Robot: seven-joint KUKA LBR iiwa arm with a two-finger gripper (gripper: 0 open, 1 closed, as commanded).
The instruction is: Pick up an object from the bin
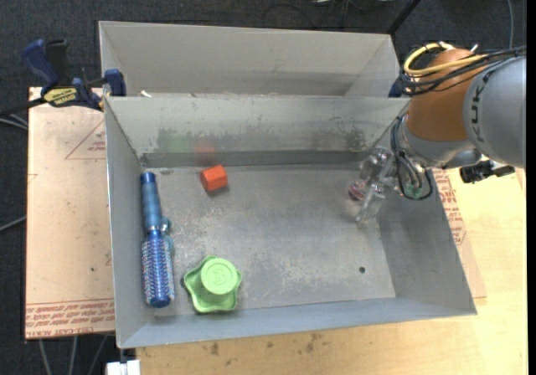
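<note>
The grey metal bin (289,239) takes up most of the scene, and its sloped walls funnel whatever is dropped in down to the flat floor. My arm reaches in over the right wall, and my gripper (367,197) hangs low at the right side, just above bare floor near the foot of that wall. From this angle I cannot tell whether it is open or closed, and I see nothing clearly held in it; a small reddish spot at its tip may be part of the tool itself. Everything worth picking lies well apart from me on the left. The biggest is a blue hairbrush (154,248), lying flat along the left wall with its handle toward the far side and its bristled head toward the near side, probably slid there by the slope. Just right of its head, in the near left corner, sits a green flower-shaped lid (213,284), flat face up. The smallest is an orange block (214,179) at the far left, standing free, which I judge the easiest to grip.
</note>
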